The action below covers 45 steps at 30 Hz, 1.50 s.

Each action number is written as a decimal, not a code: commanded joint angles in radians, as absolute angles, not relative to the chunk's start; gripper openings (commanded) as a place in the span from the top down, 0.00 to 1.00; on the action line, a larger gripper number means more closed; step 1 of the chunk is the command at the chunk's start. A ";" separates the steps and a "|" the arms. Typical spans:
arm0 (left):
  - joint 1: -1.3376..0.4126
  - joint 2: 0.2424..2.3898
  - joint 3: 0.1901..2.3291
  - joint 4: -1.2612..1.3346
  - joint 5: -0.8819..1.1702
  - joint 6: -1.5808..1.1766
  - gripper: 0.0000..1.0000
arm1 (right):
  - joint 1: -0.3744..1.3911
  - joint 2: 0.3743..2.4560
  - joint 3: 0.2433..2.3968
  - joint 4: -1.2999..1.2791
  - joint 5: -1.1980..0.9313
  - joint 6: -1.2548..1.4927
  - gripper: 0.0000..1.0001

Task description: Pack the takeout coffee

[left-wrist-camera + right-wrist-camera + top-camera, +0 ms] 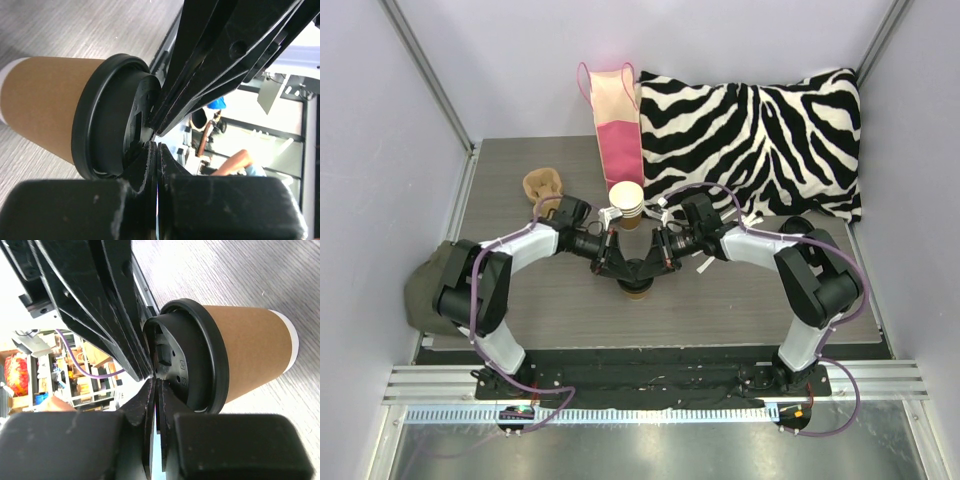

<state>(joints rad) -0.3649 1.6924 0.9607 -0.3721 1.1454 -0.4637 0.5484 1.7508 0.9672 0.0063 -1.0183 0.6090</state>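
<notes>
A kraft-brown paper cup point(637, 291) with a black lid stands on the table at the middle front. My left gripper point(620, 266) and right gripper point(652, 266) meet right above it, both shut, tips against the lid. In the left wrist view the brown cup point(47, 107) and its lid point(112, 125) fill the left, with my left gripper point(157, 148) at the lid's edge. In the right wrist view the cup point(250, 347) and lid point(197, 357) sit right of my right gripper point(157, 385). A stack of kraft-brown paper cups point(627, 199) stands behind, by the bag.
A pink and cream paper bag point(615, 110) lies at the back centre, next to a zebra-striped pillow point(750, 125). A tan pulp cup carrier point(542, 185) sits at the back left. An olive cloth point(428, 285) lies at the table's left edge.
</notes>
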 commanded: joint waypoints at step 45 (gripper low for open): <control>-0.345 1.732 0.923 -0.294 0.948 -0.578 1.00 | 0.548 1.979 0.752 0.333 -0.994 0.934 0.95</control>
